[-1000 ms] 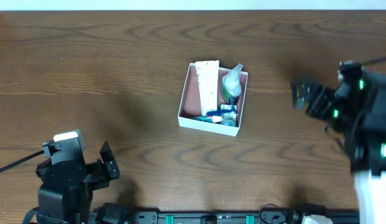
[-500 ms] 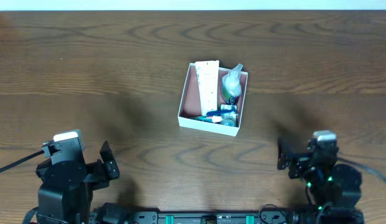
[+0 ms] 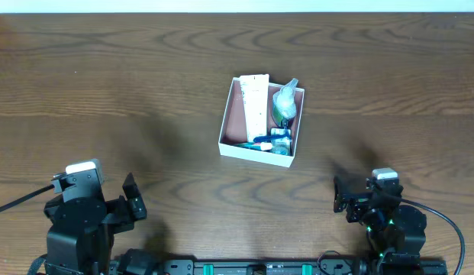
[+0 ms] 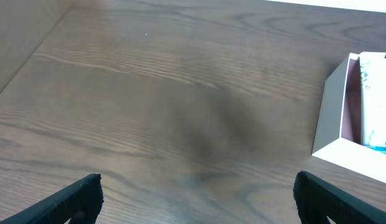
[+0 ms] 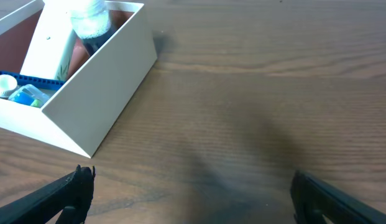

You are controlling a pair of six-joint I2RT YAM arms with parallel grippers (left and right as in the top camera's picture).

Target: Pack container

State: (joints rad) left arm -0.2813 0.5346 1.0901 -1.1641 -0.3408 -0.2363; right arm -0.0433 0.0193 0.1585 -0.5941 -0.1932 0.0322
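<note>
The square, shallow white cardboard box (image 3: pixel 256 150) sits mid-table, filled. The left gripper (image 3: pixel 133 200) and right gripper (image 3: pixel 344 200) gape wide, empty, well away. A long white tube (image 3: pixel 256 103) overhangs its rim; a nudge might spill it.

I see the container (image 4: pixel 342 118) cut off by the right edge in the left wrist view and by the left edge in the right wrist view. The bottom edges clip the left claw (image 4: pixel 199 202) and the right claw (image 5: pixel 199 196). Overhead, I cannot identify the small blue items (image 3: pixel 269 142).
</note>
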